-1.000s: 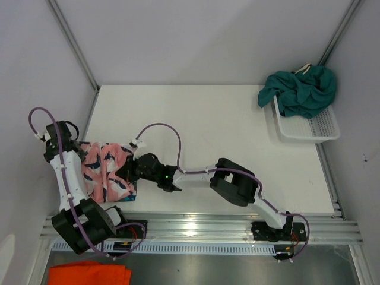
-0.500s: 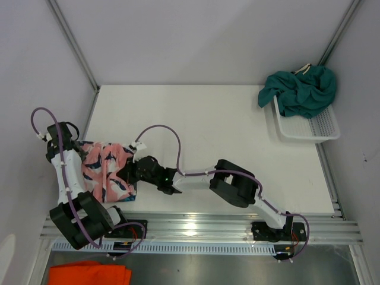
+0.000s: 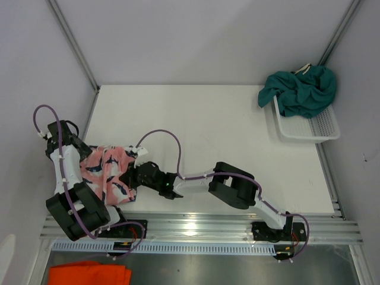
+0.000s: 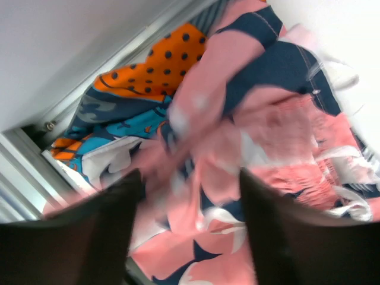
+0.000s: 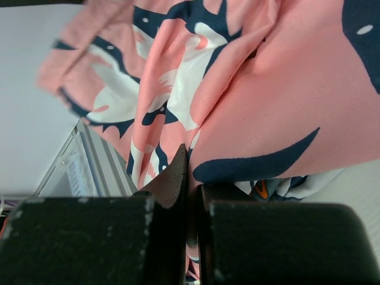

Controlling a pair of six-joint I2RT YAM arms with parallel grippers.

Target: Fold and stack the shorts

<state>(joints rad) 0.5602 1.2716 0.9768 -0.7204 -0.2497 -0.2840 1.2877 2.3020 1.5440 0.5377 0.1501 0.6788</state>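
My left arm [image 3: 64, 171] and right arm [image 3: 195, 183] have white links, chunky black joints, a looping purple cable [image 3: 158, 131] on each, and matte black fingers [image 5: 89, 237].

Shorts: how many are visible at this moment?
3. Pink shark shorts at the table's near-left corner; blue-orange print shorts under them; teal shorts heaped on the white basket, far right. More could be hidden underneath.

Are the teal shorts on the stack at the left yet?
No, the teal shorts lie bunched over the white basket at the far right, well apart from the arms.
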